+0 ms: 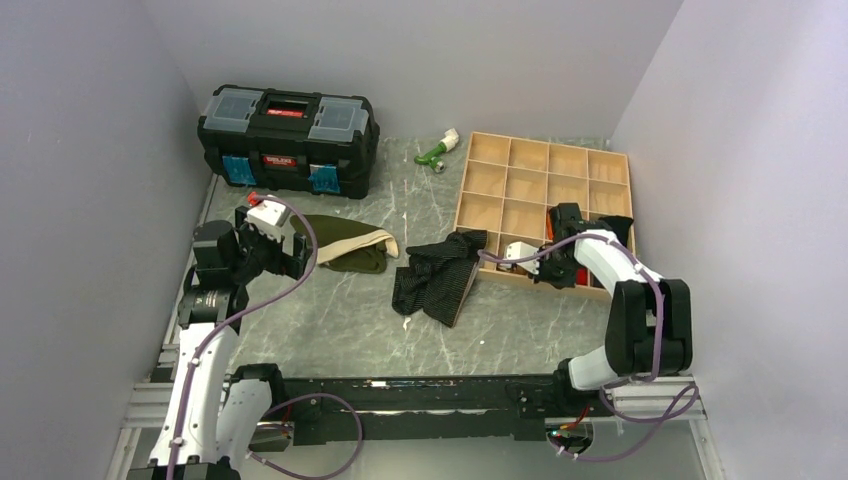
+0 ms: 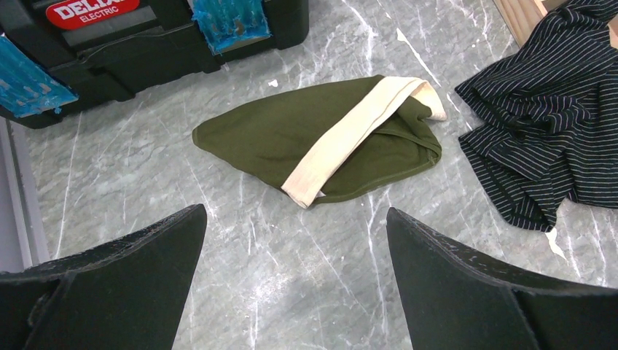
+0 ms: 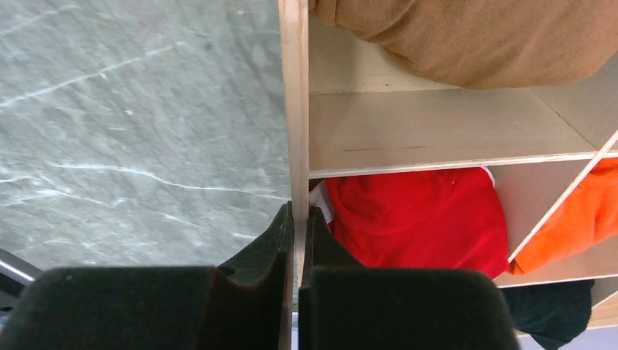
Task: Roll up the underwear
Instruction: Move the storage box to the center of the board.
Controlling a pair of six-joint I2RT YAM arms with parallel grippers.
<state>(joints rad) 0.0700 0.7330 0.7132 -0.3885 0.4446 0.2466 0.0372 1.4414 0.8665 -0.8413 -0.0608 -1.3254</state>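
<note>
At table centre, underwear [image 1: 437,280] lies crumpled, far edge against tray [image 1: 470,170]. My right end effector [image 3: 297,219] closed, pinching tray wall. My left end effector [image 2: 295,219] wide open above olive garment [image 2: 291,138]. Best plan: spread underwear flat first, then roll tight from one edge.

left arm [image 1: 203,352]: elbow up, wrist pointing mostly forward
left gripper [image 2: 295,211]: jaws wide, holding nothing
right arm [image 1: 612,256]: reaching forward, low
right gripper [image 3: 299,213]: pinched on the light wooden grid tray [image 3: 293,109], right on its thin wall
</note>
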